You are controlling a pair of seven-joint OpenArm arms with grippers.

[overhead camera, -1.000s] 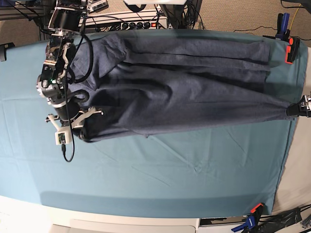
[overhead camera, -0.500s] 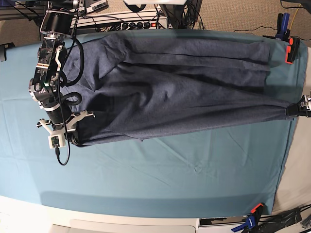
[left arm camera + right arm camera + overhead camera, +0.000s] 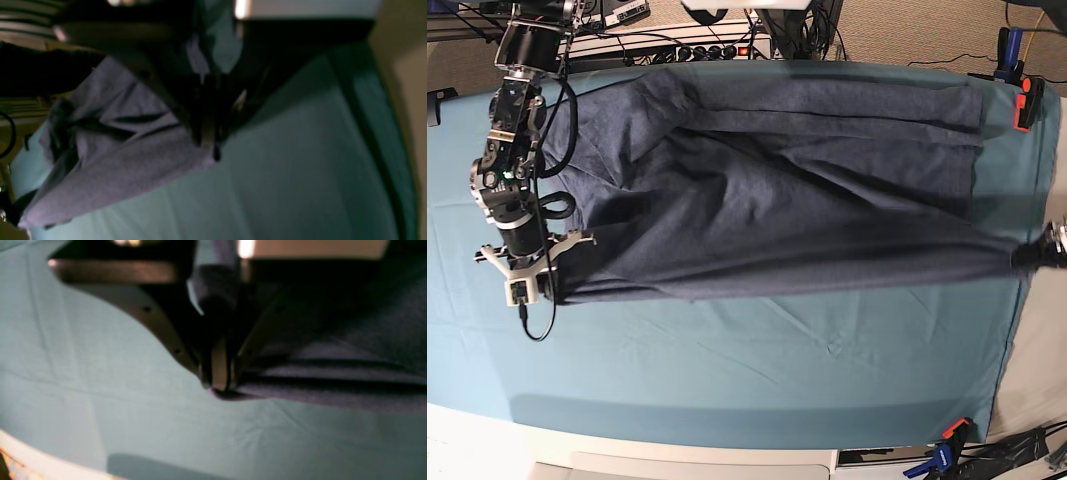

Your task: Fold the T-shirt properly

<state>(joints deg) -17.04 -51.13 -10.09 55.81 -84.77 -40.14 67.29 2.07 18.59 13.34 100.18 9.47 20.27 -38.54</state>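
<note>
The blue-grey T-shirt point(image 3: 777, 190) lies stretched across the teal table cloth point(image 3: 777, 370), with no lettering showing. My right gripper point(image 3: 549, 292), at the left in the base view, is shut on the shirt's near left corner. In the right wrist view the gripper point(image 3: 218, 384) pinches the fabric edge point(image 3: 333, 390) well above the cloth. My left gripper point(image 3: 1030, 254), at the table's right edge, is shut on the shirt's near right corner. In the left wrist view the gripper point(image 3: 208, 143) holds the shirt point(image 3: 116, 163), which runs away to the left.
Orange and blue clamps hold the cloth at the back right corner point(image 3: 1024, 100) and the front right corner point(image 3: 947, 445). A power strip and cables point(image 3: 697, 48) lie behind the table. The table's white front edge point(image 3: 677, 460) is close below.
My right gripper has moved left and slightly toward the front, pulling the shirt's corner with it. The shirt's near edge is now drawn straighter. The left gripper has shifted slightly toward the front.
</note>
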